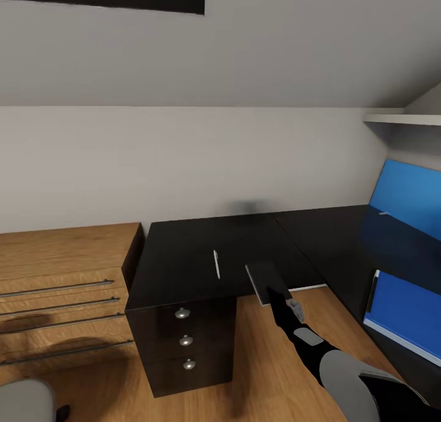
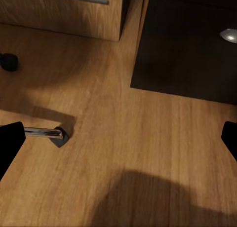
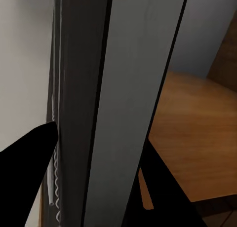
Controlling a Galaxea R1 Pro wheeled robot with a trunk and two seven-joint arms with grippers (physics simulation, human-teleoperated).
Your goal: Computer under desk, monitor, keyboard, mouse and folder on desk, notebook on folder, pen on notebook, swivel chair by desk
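Overhead, the right gripper (image 1: 283,296) pinches the notebook (image 1: 265,279) at its near edge, the book held in the air above the desk (image 1: 184,263) front edge, long axis running away toward the wall. Just beside it the pen (image 1: 216,264) lies along the same line. At far right the folder (image 1: 407,312) rests on the desk.

From the left wrist, the left gripper (image 2: 118,138) hangs spread wide above wooden floor (image 2: 123,138), near a chrome swivel chair (image 2: 47,133) leg.

From the right wrist, fingers (image 3: 29,163) clamp the notebook, spiral edge visible.

Pen (image 1: 216,264) on desk (image 1: 184,256), left of notebook (image 1: 267,281)
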